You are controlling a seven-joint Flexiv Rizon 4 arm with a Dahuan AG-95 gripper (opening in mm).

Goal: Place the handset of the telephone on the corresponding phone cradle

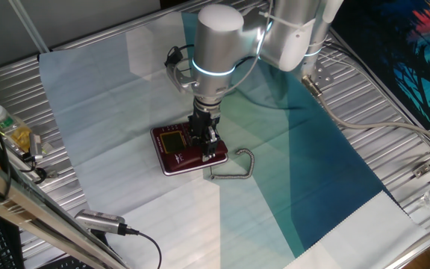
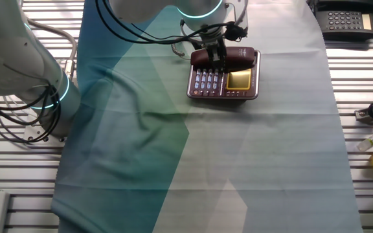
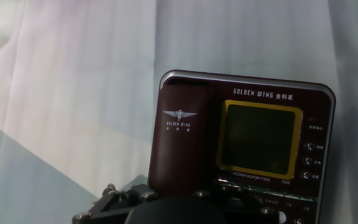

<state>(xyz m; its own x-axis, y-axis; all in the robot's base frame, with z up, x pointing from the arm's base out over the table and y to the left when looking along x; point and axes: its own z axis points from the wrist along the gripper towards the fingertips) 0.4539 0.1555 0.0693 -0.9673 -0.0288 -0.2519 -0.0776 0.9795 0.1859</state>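
Gripper, one fixed view: we see it directly over the handset; whether it grips, we cannot tell. Other fixed view: handset lies along the telephone far edge, apparently in the phone cradle. Hand view: its long axis runs parallel beside the display, directly below the hand.

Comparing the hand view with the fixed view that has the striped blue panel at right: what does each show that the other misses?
Only the hand view shows readable GOLDEN WING lettering above the display and on the handset, which lies along the phone cradle.

Only the fixed view shows the silvery coiled cord trailing on the cloth, the robot arm, a grey cylindrical device and a bottle.

Both show the telephone with its yellowish display and the gripper low over it.
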